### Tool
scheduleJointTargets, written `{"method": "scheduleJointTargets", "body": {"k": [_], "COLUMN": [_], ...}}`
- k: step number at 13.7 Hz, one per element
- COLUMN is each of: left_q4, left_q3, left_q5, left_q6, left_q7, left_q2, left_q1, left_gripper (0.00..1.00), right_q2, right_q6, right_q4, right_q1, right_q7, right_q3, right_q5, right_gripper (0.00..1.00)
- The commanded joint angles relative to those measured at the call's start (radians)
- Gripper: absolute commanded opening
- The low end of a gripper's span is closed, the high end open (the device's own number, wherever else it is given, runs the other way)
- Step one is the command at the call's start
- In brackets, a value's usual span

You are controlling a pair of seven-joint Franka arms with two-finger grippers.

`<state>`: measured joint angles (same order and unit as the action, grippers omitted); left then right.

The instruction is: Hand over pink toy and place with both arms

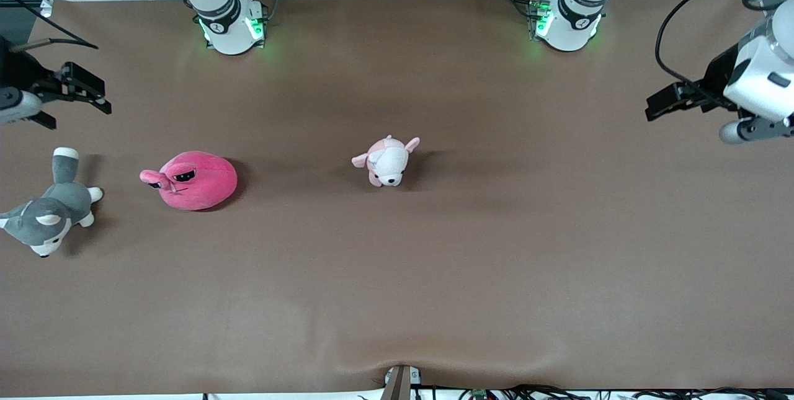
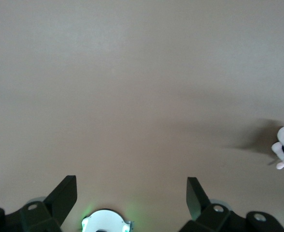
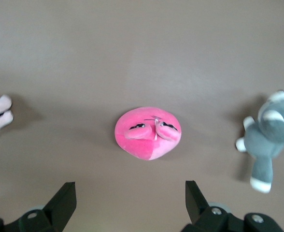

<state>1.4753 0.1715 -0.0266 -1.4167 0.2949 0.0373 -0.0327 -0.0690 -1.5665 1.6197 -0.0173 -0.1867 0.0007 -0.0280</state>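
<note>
Lying on brown table (image 1: 434, 276): pink toy (image 1: 197, 180); left tool (image 2: 132, 198), right tool (image 3: 131, 199) both released, aloft.

On the table (image 1: 397, 276) three toys lie in a rough row. The pink toy (image 1: 197, 180) sits toward the right arm's end. The husky plush (image 1: 53, 208) is at approx. 8 o'clock from it, a bit nearer to the front camera, at the table edge. The puppy plush (image 1: 388, 161) is at approx. 3 o'clock from the pink toy, near the table's middle, well apart from both.
</note>
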Motion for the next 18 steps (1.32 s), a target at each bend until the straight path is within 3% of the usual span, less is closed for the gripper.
{"method": "scheduleJointTargets", "body": {"k": [1, 4, 18], "left_q4": [0.157, 0.194, 0.154], "left_q3": [-0.149, -0.208, -0.211], "left_q5": [0.008, 0.008, -0.012], "left_q6": [-0.068, -0.071, -0.018], "left_q7": [-0.025, -0.051, -0.082], "left_q2": [-0.126, -0.168, -0.165], "left_q1": [0.112, 0.155, 0.139], "left_gripper": [1.00, 1.00, 1.00], "right_q2": [-0.020, -0.018, -0.009], "right_q6": [0.019, 0.043, 0.052], "right_q4": [0.019, 0.008, -0.040], "right_q1": [-0.010, -0.013, 0.025], "right_q7": [0.177, 0.282, 0.348], "right_q3": [-0.004, -0.007, -0.002], "right_q5": [0.025, 0.014, 0.010], "right_gripper": [1.00, 1.00, 1.00]}}
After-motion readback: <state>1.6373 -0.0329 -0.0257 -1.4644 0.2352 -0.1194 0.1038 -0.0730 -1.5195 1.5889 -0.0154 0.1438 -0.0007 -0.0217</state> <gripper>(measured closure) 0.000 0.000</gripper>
